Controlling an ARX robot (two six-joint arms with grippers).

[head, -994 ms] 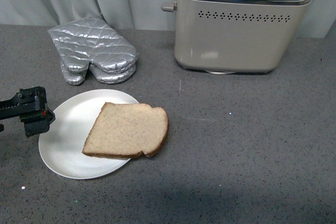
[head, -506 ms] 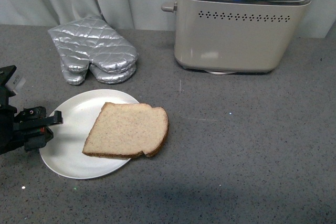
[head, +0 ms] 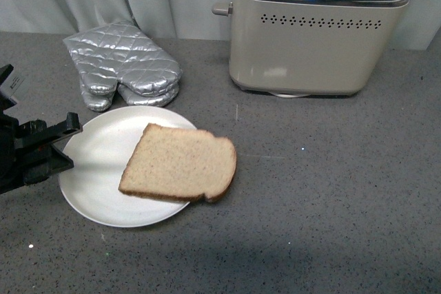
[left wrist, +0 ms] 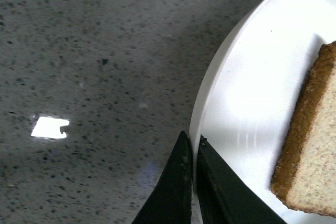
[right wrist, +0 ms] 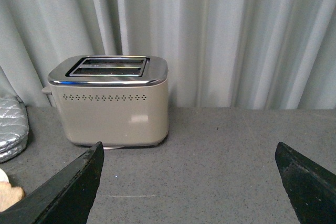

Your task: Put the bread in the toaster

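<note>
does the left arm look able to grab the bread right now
Probably not yet: the left gripper is pinched on the plate rim, short of the bread. It would need to let go first.

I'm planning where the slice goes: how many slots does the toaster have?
2, both in the toaster's chrome top: the near slot on the robot's side, the far slot just behind it toward the curtain. None looks hidden.
</note>
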